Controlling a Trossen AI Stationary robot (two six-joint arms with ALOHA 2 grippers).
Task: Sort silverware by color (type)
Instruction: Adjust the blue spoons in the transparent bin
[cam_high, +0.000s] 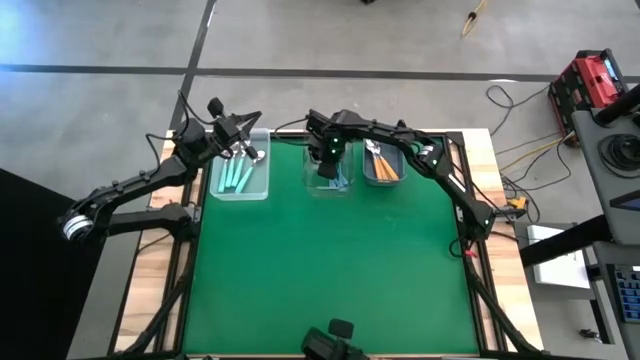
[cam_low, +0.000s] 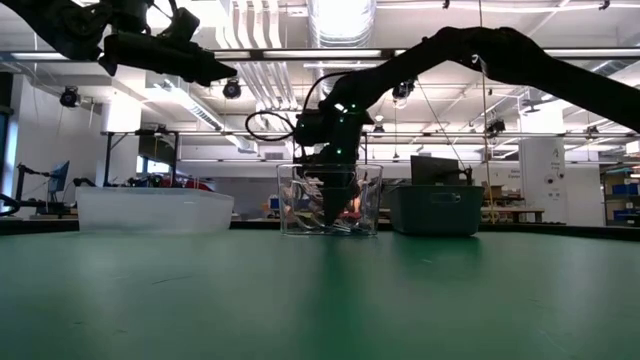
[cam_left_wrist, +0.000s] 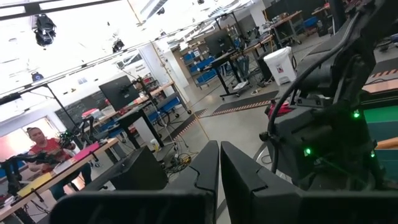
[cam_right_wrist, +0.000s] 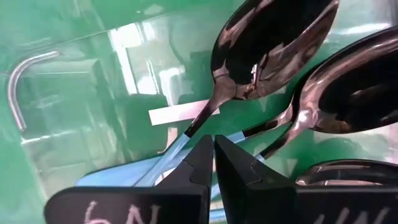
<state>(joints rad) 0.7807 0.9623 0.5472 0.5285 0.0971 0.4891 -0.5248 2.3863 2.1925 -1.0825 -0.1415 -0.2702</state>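
high view: green bench (cam_high: 330, 260) carries three bins along its far edge. left bin (cam_high: 240, 175) holds mint spoons (cam_high: 236, 174), right bin (cam_high: 383, 163) orange ones. right gripper (cam_high: 327, 168) reaches down into the middle bin (cam_high: 329, 172), clenched just above a blue spoon (cam_right_wrist: 242, 56); left gripper (cam_high: 252, 120), clenched and empty, hovers above the left bin

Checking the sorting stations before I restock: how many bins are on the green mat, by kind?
Clear bins: 2, the left one and the middle one
Grey bin: 1, on the right
Total: 3
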